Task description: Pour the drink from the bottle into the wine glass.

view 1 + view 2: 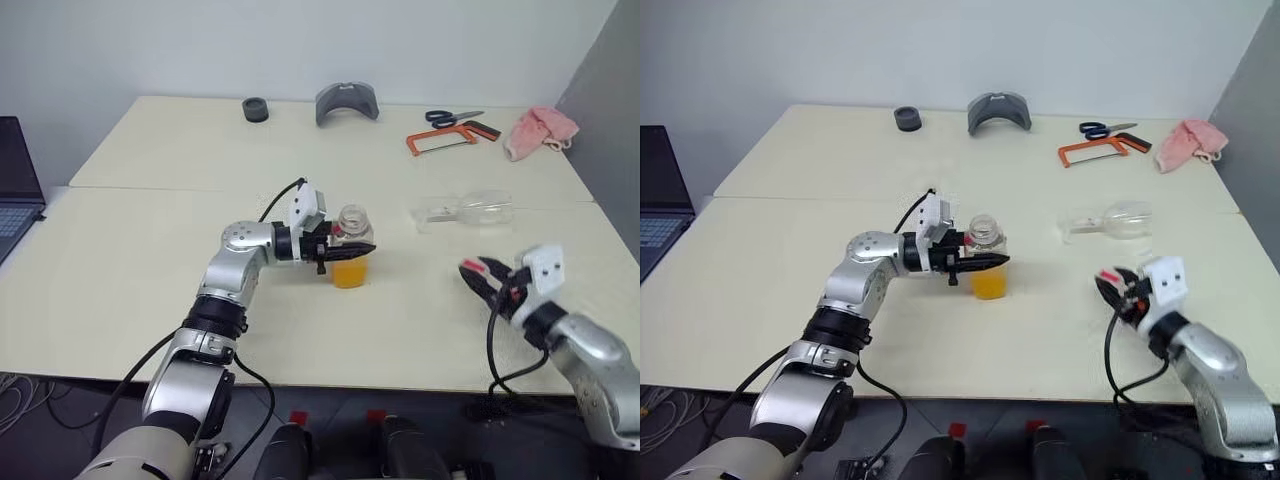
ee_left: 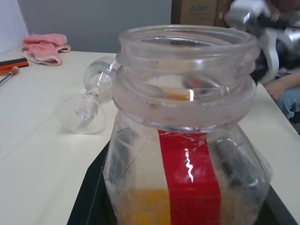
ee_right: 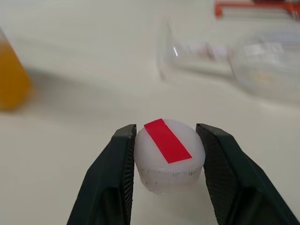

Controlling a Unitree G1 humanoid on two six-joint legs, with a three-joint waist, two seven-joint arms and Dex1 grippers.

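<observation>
Between the right tool's (image 3: 163, 159) black fingers sits the red-and-white cap (image 3: 169, 154), low over the bench (image 1: 150, 250). Left tool (image 1: 345, 248) clamps the uncapped bottle (image 1: 350, 250) upright, mid-bench. Wine glass (image 1: 470, 210) lies toppled beyond; it apparently needs righting before pouring.

The bottle (image 1: 350, 252) stands open, orange drink (image 1: 349, 272) low inside. The wine glass (image 1: 466, 211) lies on its side.
</observation>
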